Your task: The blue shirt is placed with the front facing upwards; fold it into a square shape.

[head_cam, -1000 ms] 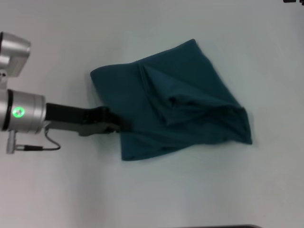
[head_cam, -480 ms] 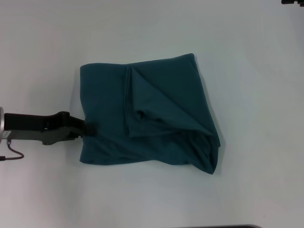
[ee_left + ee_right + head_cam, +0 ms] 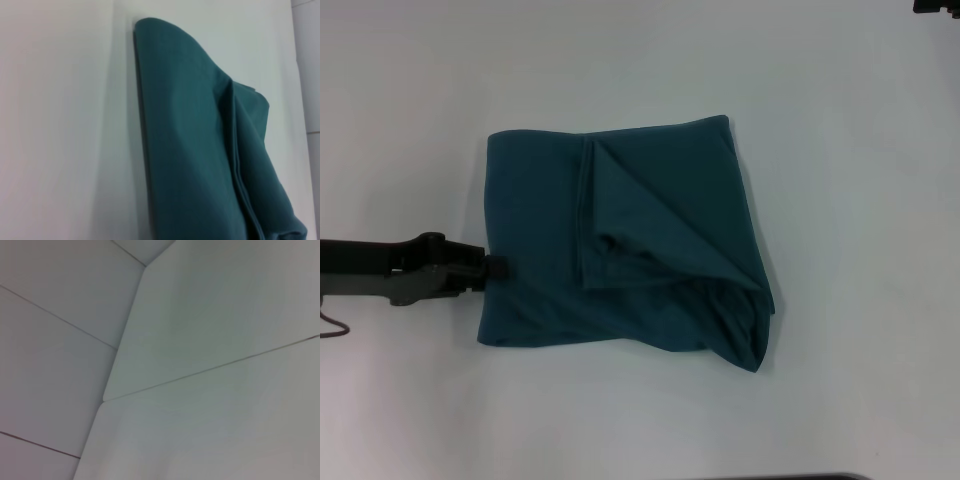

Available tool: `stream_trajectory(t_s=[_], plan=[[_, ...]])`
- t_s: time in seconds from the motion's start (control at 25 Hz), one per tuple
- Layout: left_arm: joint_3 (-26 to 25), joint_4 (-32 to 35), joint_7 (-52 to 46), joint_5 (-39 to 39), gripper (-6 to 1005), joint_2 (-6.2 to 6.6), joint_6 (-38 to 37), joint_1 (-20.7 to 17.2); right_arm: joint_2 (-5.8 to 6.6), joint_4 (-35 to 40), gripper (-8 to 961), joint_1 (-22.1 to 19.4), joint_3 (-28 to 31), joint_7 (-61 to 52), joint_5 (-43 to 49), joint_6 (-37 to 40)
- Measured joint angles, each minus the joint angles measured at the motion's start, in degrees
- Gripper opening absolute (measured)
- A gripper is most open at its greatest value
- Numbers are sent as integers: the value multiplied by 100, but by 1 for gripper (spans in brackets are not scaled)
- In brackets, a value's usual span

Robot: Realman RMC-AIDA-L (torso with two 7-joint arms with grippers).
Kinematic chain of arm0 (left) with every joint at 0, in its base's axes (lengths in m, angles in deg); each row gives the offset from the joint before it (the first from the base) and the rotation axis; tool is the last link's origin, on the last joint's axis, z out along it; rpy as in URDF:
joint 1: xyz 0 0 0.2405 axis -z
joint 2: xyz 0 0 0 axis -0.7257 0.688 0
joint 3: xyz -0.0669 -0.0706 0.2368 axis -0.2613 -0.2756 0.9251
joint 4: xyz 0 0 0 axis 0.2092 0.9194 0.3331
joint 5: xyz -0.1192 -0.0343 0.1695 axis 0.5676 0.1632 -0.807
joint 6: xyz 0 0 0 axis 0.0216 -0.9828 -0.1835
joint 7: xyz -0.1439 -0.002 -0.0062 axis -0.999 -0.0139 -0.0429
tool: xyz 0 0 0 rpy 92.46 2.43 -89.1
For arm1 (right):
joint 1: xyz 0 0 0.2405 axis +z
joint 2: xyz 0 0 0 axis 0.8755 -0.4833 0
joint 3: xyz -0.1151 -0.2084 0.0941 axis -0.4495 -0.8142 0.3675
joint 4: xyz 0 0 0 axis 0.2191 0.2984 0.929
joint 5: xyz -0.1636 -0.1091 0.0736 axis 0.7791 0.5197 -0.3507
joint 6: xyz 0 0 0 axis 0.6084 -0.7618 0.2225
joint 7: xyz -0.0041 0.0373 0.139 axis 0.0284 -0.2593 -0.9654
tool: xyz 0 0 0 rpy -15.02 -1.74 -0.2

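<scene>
On top of the big white table [image 3: 440, 400], the blue shirt [image 3: 620, 255] lies near the middle, already folded over itself into a thick bundle. It is the largest thing to see. Its edge at 12 o'clock and its edge at 9 o'clock look fairly straight. A folded flap lies across the top, with a slanted crease running from about 11 o'clock down to 4 o'clock. The corner at 4 o'clock is puffy and hangs out past the rest, so the shape is not a neat square yet. No letters show on the cloth, so the front seems to be tucked inside.

My guess is that most of the folding is done. What is left is to flatten the lumpy corner at 4 o'clock and tidy the edge at 6 o'clock so all four sides match.

Next in size is the left gripper [image 3: 492, 268], which reaches in low from 9 o'clock. Its tip sits right at the shirt's 9 o'clock edge. Its fingers are nearly closed, and they pinch the cloth. The left wrist view shows the shirt's [image 3: 200, 150] rounded folded edge on the table, but no fingers.

Smallest of all, the right arm only peeks in as a dark bit at the far 1 o'clock corner, well apart from the shirt.
</scene>
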Motion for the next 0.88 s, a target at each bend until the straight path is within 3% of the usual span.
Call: stream_trajectory(t_s=[0.24,0.36,0.6,0.72,0.88], plan=[[-152,-87,-50,-12,319,88,-163,-125,-9,0,916,23,-8,12,0,4],[-721,-220,5,18,399,117,-332,-229,-9,0,916,27,-26,63,-1,4],[-1743,-544,433,189,598,52,-1024,-407,-26,0,916,29,-267,307,4,57],[-1982,-383,672,341,737,75,-1382,-387,-102,9,916,101,-535,785,8,330],[-2427,-287,714,440,734,94,-1587,-389,-264,169,916,227,-1174,1311,87,594]])
